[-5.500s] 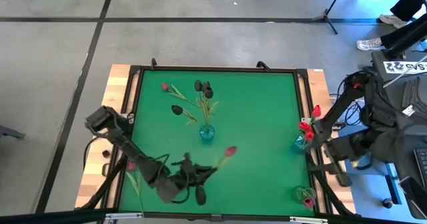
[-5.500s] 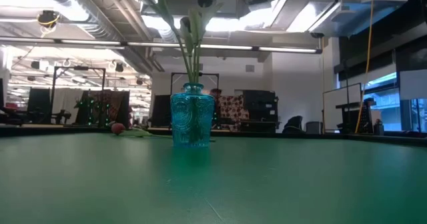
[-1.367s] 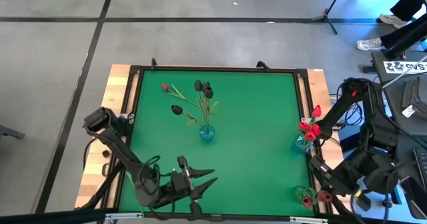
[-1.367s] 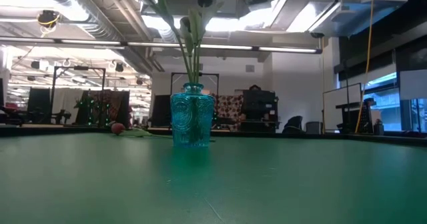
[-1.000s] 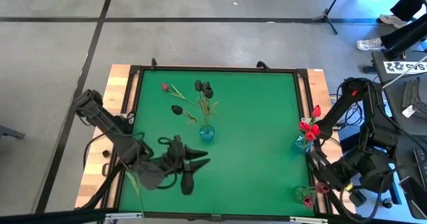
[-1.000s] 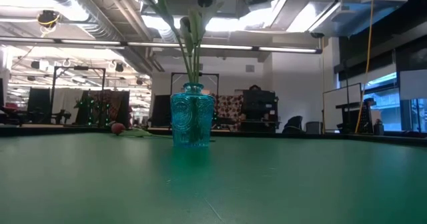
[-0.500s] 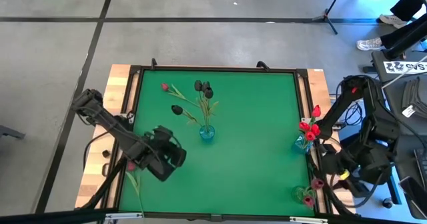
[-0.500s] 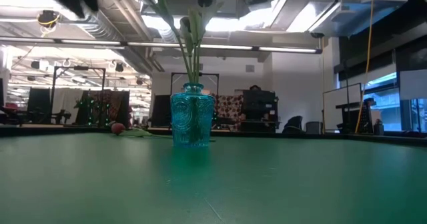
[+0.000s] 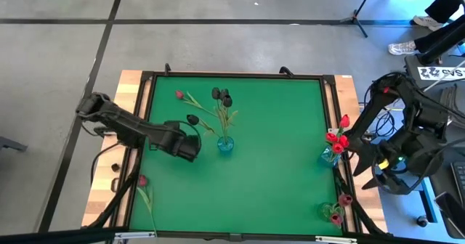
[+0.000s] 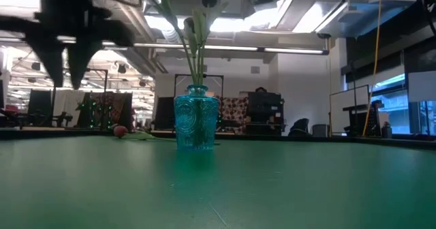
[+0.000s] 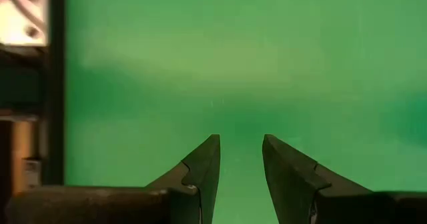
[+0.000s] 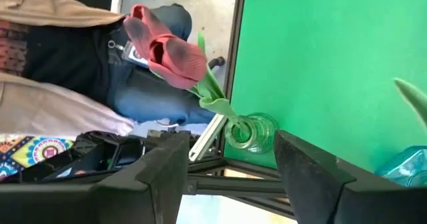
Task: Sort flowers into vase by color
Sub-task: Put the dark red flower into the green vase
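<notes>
A blue vase [image 9: 225,146] at the mat's middle holds black tulips [image 9: 220,94]. My left gripper [image 9: 190,144] hovers open just left of it, nothing between its fingers [image 11: 240,141]; the low view shows it high at the left [image 10: 66,79]. A red tulip [image 9: 179,94] lies on the mat at the far left, another [image 9: 142,180] on the near left edge. A vase with red tulips [image 9: 334,137] stands at the right edge. A clear vase [image 12: 250,132] at the near right corner holds dark pink tulips [image 12: 167,47]. My right gripper [image 9: 369,177] is open beyond the right edge.
The green mat [image 9: 276,128] has a dark frame and wooden side boards [image 9: 127,113]. In the right wrist view a seated person's legs [image 12: 153,94] show beside the table's near side. Cables and the right arm's stand [image 9: 421,157] lie past the right edge.
My left gripper has gone from the near edge toward the far edge, up beside the blue vase. My right gripper has drawn back from the near right vase, off the table's right edge, leaving the dark pink tulip standing in that vase.
</notes>
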